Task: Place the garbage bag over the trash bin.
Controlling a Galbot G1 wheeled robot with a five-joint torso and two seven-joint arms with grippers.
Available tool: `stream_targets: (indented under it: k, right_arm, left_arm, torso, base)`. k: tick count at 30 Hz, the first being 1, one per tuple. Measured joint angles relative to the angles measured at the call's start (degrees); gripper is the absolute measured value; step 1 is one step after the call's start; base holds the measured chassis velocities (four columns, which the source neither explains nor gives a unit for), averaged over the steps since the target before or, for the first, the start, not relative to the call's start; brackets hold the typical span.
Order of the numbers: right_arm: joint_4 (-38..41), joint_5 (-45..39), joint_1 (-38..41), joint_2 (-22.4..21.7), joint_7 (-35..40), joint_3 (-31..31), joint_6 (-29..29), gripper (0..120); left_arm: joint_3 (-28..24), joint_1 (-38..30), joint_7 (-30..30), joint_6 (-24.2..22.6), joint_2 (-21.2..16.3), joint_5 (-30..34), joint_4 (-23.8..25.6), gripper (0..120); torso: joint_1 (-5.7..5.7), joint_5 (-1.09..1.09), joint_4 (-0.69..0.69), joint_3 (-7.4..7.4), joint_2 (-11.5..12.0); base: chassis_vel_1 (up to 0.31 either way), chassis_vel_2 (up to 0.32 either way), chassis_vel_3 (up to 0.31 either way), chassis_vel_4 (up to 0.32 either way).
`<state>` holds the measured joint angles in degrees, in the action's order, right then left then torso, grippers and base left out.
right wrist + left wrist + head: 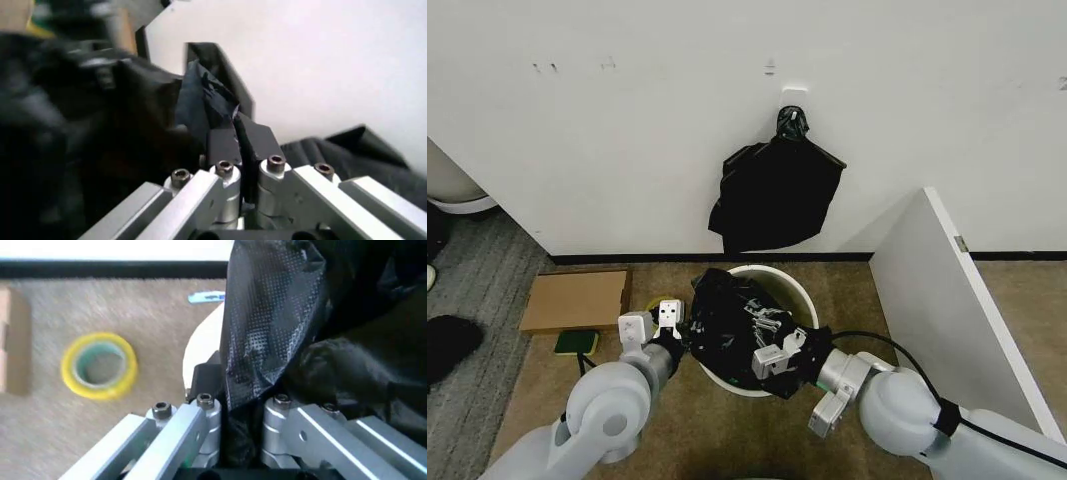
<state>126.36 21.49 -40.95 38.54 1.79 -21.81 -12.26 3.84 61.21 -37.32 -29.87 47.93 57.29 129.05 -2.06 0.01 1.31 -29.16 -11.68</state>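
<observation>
The trash bin [790, 280] is a round white bucket on the brown carpet, straight ahead of me. The garbage bag [727, 318], glossy and crinkled black, lies bunched over the bin's left and middle; the far right rim is bare. My left gripper [685, 338] is at the bin's left rim, and in the left wrist view the left gripper [233, 390] is shut on a fold of the garbage bag [273, 325] beside the bin's rim [202, 342]. My right gripper [779, 345] is over the bin's near side. The right gripper [239, 141] pinches the bag's film [207, 107].
A black plastic bundle with a knotted top [775, 195] hangs on the wall behind the bin. A yellow tape roll [99, 365] lies on the carpet left of the bin, with a flat cardboard box [577, 300] and a green item [575, 343] beyond. A white panel [942, 300] stands at the right.
</observation>
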Motion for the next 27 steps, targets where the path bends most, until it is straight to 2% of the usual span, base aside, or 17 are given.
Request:
stream_targets:
  k: [5,14,18,21,27]
  right_arm:
    - [2.1,-13.27,1.93,0.52,4.58,-0.44,-5.84,0]
    - [0.98,-26.72,5.4,1.17,11.9,-0.07,-11.24,0]
    - [0.46,-35.46,7.37,1.09,15.13,0.15,-14.5,0]
    - [0.17,-38.32,7.89,0.97,16.14,0.22,-15.65,0]
    - [-0.59,-44.62,8.01,-0.21,16.6,0.42,-17.69,0]
  left_arm:
    - [0.12,3.09,4.06,1.7,-1.08,-4.49,0.37,5]
    - [0.91,6.81,8.97,5.93,-2.5,-11.84,0.26,5]
    - [1.14,8.88,12.43,9.62,-3.36,-19.97,-0.72,5]
    - [1.17,9.46,13.54,11.26,-3.5,-22.7,-1.01,5]
    - [1.27,10.98,17.29,17.41,-3.96,-29.65,-2.15,5]
  torso:
    - [0.0,-0.01,0.02,0.0,0.0]
    - [0.0,-0.01,0.01,0.0,0.0]
    - [0.0,-0.01,0.0,0.0,0.0]
    - [0.0,-0.01,0.0,0.0,0.0]
    - [0.0,-0.01,0.01,0.0,-0.01]
  base:
    - [0.0,0.0,0.0,0.0]
    - [0.0,0.0,0.0,0.0]
    - [0.0,0.0,0.0,0.0]
    - [0.0,0.0,0.0,0.0]
    - [0.0,0.0,0.0,0.0]
